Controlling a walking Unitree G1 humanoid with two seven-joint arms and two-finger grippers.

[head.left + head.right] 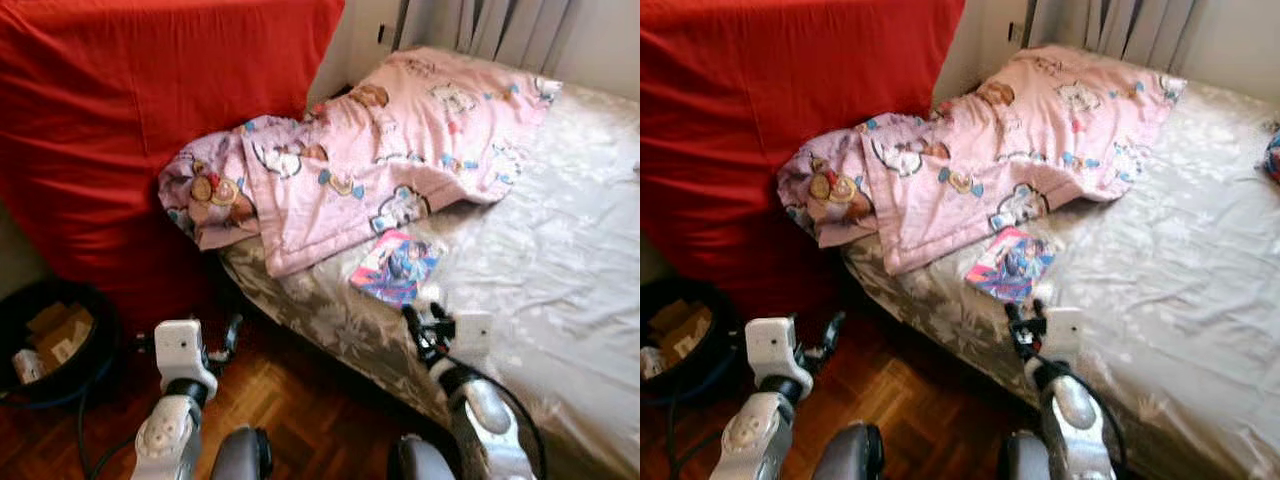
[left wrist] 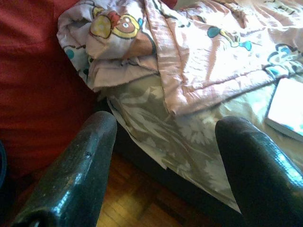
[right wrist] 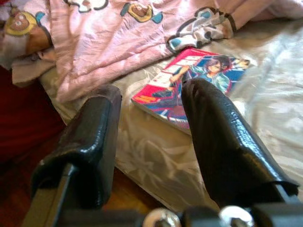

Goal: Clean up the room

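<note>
I am looking down at a bed (image 1: 560, 260) with a pale flowered sheet, and the wooden floor (image 1: 300, 400) is showing under my arms. A pink blanket (image 1: 400, 140) with cartoon prints is lying crumpled across the head part of the bed, and one bunched end of it is hanging over the bed edge, touching the big red cloth (image 1: 130, 120) that is hanging beside the bed. A comic book (image 1: 394, 267) with a colourful cover is lying flat on the sheet, just beside the lower edge of the blanket and near the bed edge. My right pincer (image 1: 422, 325) is hovering over the bed edge, just in front of the book and not touching it; its fingers (image 3: 222, 142) are standing wide apart, holding nothing, and in the right wrist view the book is sitting between and behind them. My left pincer (image 1: 232, 335) is hanging lower, over the floor near the corner of the bed, also wide and holding nothing; its fingers (image 2: 71, 175) are pointing toward the hanging sheet and the bunched blanket end. At the far left, on the floor, a dark round bin (image 1: 55, 340) is standing with some cardboard pieces inside.
</note>
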